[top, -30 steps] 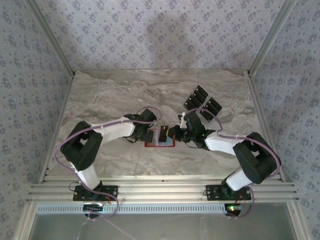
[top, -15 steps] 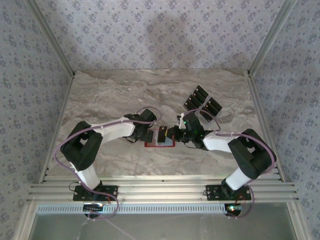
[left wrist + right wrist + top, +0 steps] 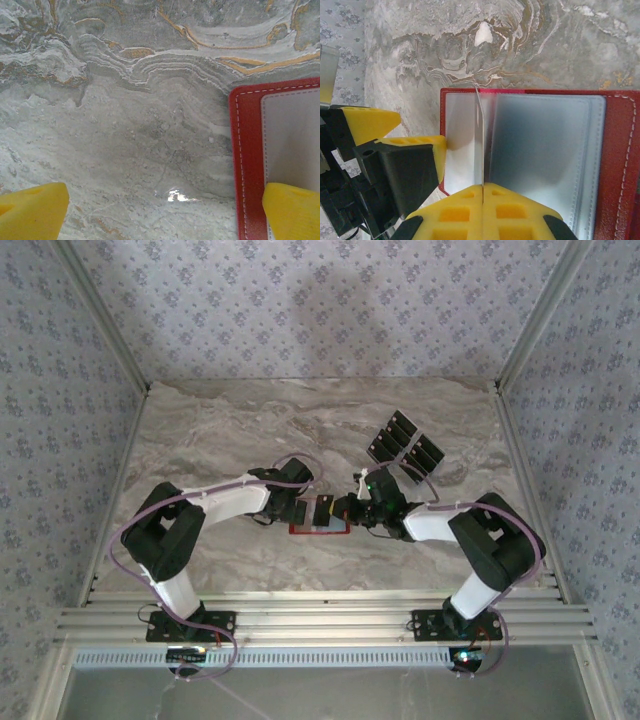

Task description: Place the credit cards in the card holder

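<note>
Yellow-tipped and pressed tight together, your right gripper (image 3: 483, 191) pinches one credit card (image 3: 480, 135), which its wrist camera catches edge-on as a thin line running straight out from the fingertips. Directly beneath that line lies the card holder (image 3: 616, 150), spread open and flat on the marble-patterned table (image 3: 230, 430), its grey pockets up. The card stands over the boundary between the paler left panel and the stacked pockets on the right (where exactly the slot mouth opens, these views don't make clear). That is the relation your next move turns on, as I judge it: the card's lower edge has to meet a pocket mouth squarely, so tip the card from upright toward flat and slide it along the pocket's own direction. From above, the holder's long axis runs left to right between the two arms, with the card crossing it. Your left gripper (image 3: 160, 212) is spread wide at the holder's left end, one fingertip over the red rim; whether it presses down I cannot tell. Spare credit cards (image 3: 405, 445) lie fanned farther back on the right arm's side, well apart from the holder.
</note>
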Robot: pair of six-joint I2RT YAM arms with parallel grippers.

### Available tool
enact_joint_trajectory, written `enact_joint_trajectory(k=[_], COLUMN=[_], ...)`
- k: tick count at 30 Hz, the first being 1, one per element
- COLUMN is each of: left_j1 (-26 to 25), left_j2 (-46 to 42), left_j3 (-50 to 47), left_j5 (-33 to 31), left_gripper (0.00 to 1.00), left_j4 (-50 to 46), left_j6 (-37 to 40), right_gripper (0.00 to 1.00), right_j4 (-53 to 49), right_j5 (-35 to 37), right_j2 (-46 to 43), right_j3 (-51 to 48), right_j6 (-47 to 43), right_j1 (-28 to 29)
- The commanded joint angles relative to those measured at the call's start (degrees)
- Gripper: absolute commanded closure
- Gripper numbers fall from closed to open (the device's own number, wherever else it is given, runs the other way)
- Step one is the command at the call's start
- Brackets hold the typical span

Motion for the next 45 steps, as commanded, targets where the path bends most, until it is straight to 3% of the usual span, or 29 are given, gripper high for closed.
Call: enact_joint_trajectory(k=[1,45], left_j1=[-0.25,-0.23], left_j2=[1.22,1.39], left_j3=[-0.07,-0.27], left_j5=[-1.30,-0.95], left_gripper=[0.00,0.00], left_j4=[-1.63,-1.18], left_j6=[-0.58,-1.06], right_gripper=[1.00,1.00], right_j4=[1.37,0.28], right_j5=[-0.85,-7.67], right_j2=[0.70,7.49], right_j3=[-0.97,1.83], right_j6=[0.80,0.12], right_j1=[0.36,-0.81])
